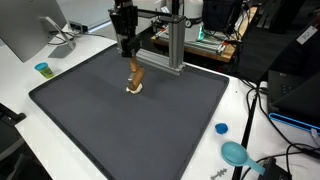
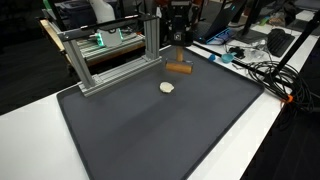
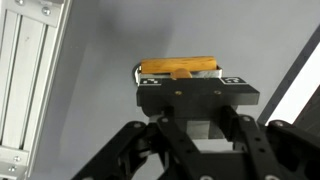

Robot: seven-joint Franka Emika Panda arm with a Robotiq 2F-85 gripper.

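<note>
My gripper (image 1: 127,48) (image 2: 178,50) hangs over the far part of the dark grey mat (image 1: 120,130) (image 2: 170,130), shut on a brown wooden piece (image 1: 137,75) (image 2: 179,68). In the wrist view the gripper (image 3: 183,82) fills the lower half. The wooden piece (image 3: 178,66) shows beyond it as a horizontal bar with a short stem running in between the jaws. A small white disc (image 1: 133,89) (image 2: 167,87) lies on the mat close to the wooden piece. The wood does not touch the mat.
An aluminium frame (image 1: 170,40) (image 2: 110,55) (image 3: 25,80) stands on the mat's far edge beside the gripper. A blue cap (image 1: 221,128), a teal tool (image 1: 236,153) and a yellow-green tub with a teal lid (image 1: 42,69) sit on the white table. Cables (image 2: 262,72) lie past one corner.
</note>
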